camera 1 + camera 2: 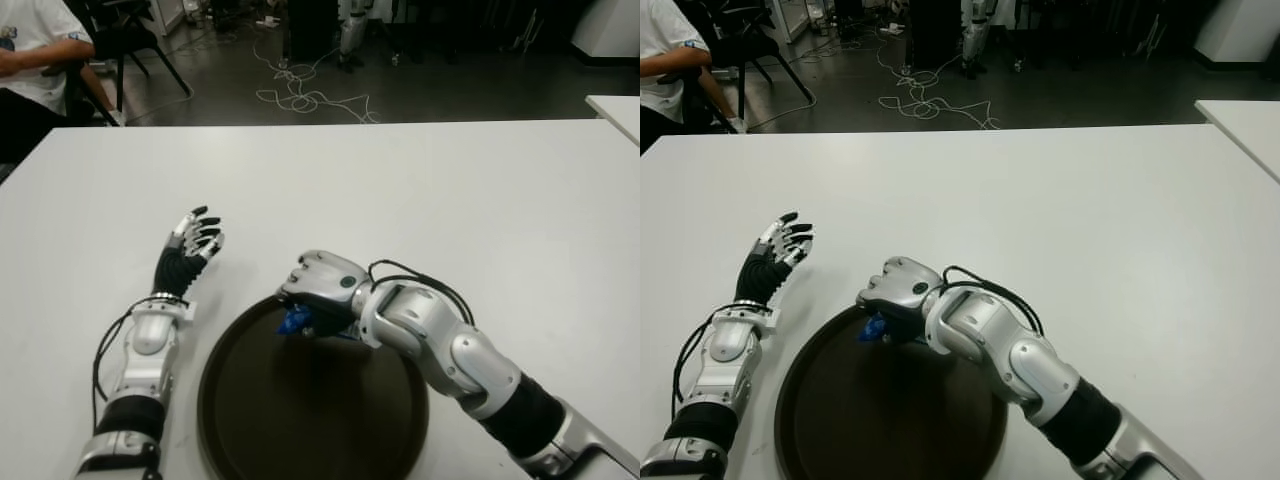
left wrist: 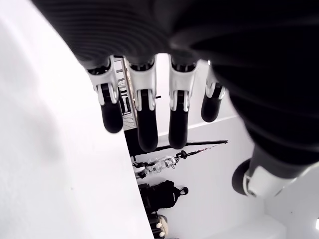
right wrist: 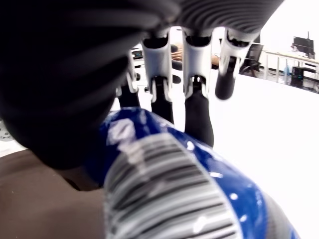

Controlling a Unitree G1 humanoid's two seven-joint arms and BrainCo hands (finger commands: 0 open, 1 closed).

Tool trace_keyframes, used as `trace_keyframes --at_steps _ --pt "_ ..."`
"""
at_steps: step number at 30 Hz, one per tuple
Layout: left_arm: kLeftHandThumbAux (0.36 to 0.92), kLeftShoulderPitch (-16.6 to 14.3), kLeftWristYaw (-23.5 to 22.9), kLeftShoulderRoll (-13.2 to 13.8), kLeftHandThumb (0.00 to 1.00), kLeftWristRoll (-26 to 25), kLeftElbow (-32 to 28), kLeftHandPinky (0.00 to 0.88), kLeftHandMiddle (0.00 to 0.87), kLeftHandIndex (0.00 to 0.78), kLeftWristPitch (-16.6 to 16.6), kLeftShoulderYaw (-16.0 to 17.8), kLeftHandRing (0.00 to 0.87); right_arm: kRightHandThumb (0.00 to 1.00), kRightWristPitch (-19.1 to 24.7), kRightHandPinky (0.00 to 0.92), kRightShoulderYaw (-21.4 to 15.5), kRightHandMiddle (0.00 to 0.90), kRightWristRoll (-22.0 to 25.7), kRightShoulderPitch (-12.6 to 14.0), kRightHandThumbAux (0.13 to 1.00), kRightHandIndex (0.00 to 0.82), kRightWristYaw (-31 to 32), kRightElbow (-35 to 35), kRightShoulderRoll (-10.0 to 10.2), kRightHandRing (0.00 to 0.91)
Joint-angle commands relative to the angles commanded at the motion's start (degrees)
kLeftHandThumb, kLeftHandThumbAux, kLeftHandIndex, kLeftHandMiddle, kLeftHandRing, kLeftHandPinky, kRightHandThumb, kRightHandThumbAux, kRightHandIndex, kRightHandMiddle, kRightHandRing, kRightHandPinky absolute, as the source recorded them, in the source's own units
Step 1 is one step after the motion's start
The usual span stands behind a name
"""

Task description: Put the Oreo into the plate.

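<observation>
My right hand [image 1: 310,300] hangs over the far rim of the dark round plate [image 1: 300,420], its fingers curled around a blue Oreo packet [image 1: 297,320]. In the right wrist view the blue packet [image 3: 189,194], with a barcode on it, fills the palm under the bent fingers [image 3: 199,89], and the brown plate [image 3: 40,199] shows just below. Only a small blue corner of the packet peeks out under the hand in the eye views. My left hand [image 1: 197,236] shows over the white table [image 1: 450,190] to the left of the plate, fingers spread and holding nothing.
The plate sits at the near edge of the table. A seated person [image 1: 30,60] is at the far left corner. Cables [image 1: 305,95] lie on the floor beyond the table, and another white table [image 1: 618,110] shows at the far right.
</observation>
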Motion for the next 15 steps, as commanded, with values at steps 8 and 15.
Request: trace_keyframes --at_steps 8,15 --pt "0.579 -0.1 -0.2 0.1 0.086 -0.1 0.3 0.223 0.246 0.145 0.1 0.0 0.237 0.000 0.6 0.000 -0.1 0.000 -0.7 -0.1 0.618 0.000 -0.4 0.1 0.2 0.000" --pt "0.602 -0.3 -0.7 -0.2 0.118 -1.0 0.8 0.202 0.245 0.134 0.2 0.4 0.227 0.000 1.6 0.000 -0.3 0.002 -0.9 0.4 0.598 0.000 -0.6 -0.4 0.5 0.000"
